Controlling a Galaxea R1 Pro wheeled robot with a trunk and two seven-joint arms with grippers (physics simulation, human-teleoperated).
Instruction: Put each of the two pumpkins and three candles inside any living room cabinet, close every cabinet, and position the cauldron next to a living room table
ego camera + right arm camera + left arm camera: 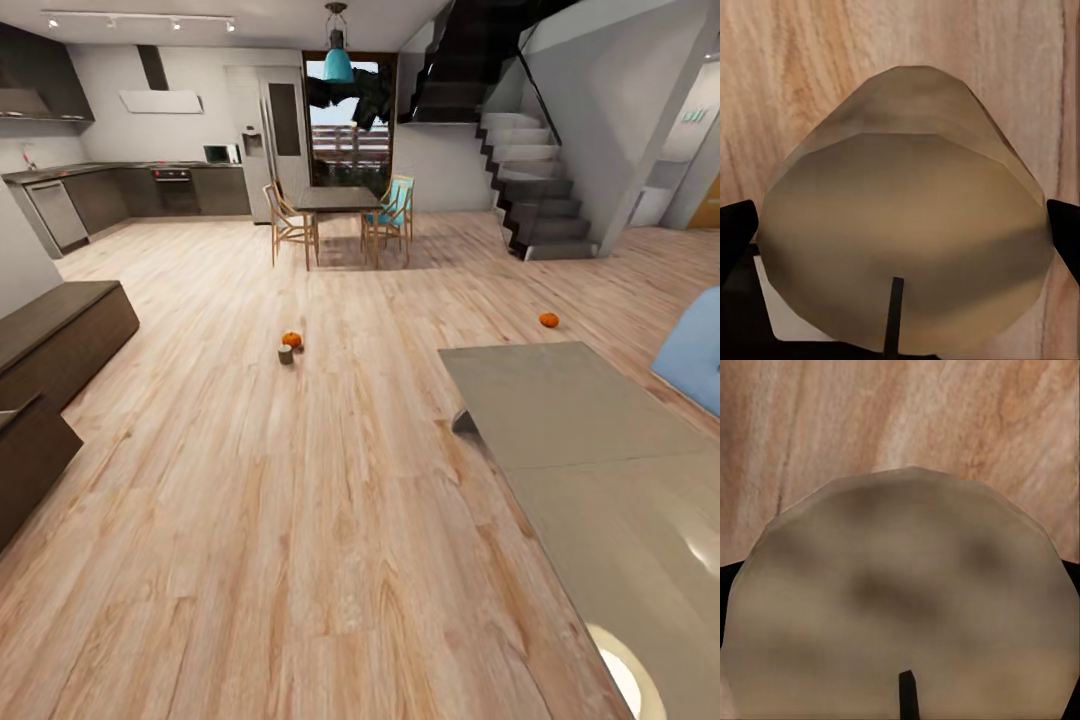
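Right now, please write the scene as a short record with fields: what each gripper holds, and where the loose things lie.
left gripper: shut on a candle, seen close in the left wrist view
right gripper: shut on a second candle, dark fingers at both its sides
third candle: upright on the wood floor
pumpkin near candle: on the floor, close behind the third candle
far pumpkin: on the floor, beyond the low table
cabinet: low dark-brown unit at the left
cauldron: cannot tell
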